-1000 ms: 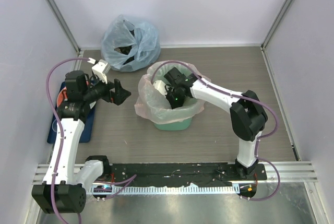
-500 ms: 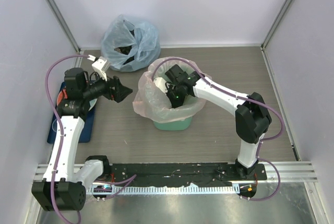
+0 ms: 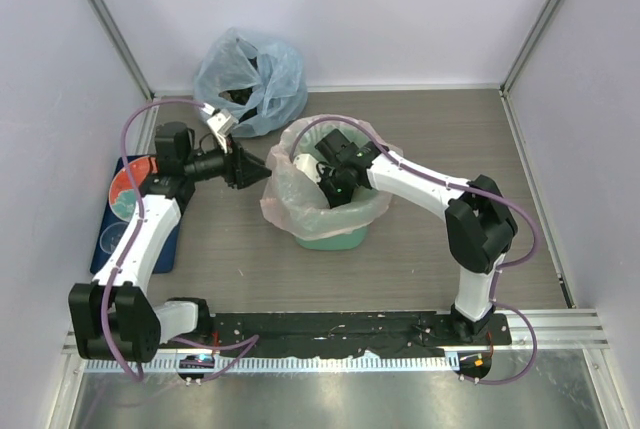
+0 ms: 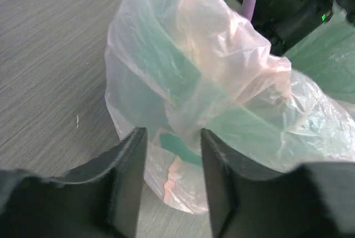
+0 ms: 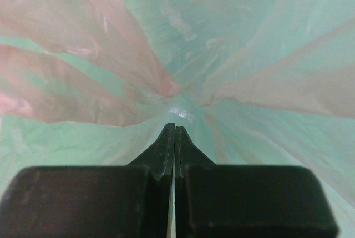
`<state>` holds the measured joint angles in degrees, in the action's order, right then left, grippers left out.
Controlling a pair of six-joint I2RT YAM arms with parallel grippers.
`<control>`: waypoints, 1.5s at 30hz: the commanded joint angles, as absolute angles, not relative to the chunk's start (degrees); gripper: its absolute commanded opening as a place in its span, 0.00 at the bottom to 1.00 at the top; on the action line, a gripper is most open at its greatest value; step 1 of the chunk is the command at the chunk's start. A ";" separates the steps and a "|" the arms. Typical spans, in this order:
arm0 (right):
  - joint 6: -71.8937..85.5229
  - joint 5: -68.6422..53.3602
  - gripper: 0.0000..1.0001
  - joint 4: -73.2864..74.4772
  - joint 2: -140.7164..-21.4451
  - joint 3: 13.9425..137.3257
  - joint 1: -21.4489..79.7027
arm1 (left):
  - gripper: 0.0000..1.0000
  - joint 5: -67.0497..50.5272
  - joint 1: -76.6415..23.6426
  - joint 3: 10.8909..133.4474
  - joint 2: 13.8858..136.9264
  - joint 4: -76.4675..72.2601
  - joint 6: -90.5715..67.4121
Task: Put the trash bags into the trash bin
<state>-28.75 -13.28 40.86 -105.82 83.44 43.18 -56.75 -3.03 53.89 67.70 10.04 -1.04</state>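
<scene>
Lining the trash bin [image 3: 332,240], the pink trash bag [image 3: 285,194] sits inside it, with its top edge spilling over the rim and hanging loosest on the left side. Right gripper [image 5: 173,128] is down inside the bin, jaws pressed together, tips just short of the puckered film at the bottom. Can't tell if any film is pinched. Left gripper [image 4: 173,135] is at the bin's left side, jaws apart, with the overhanging bag fold showing through the gap. Can't tell if it touches. Blue bag [image 3: 250,79] sits apart near the back wall.
</scene>
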 commanded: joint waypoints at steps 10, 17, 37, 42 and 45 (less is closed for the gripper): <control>-25.84 -18.36 0.01 32.88 -93.71 78.14 42.01 | 0.00 -58.19 -3.43 48.25 67.14 8.16 4.57; -21.01 -21.62 0.01 20.67 -87.46 74.71 41.92 | 0.00 -55.11 -3.51 49.57 67.85 10.98 6.15; 7.98 -28.66 0.57 0.88 -79.02 82.79 35.61 | 0.79 -39.74 -5.26 76.88 64.40 38.12 16.33; 15.90 -23.39 0.62 2.37 -75.07 82.54 23.76 | 0.74 -32.53 -19.47 97.41 76.97 55.24 18.20; 17.05 -20.57 0.67 6.23 -72.78 80.69 19.00 | 0.74 -25.25 -28.60 106.57 85.85 60.97 17.32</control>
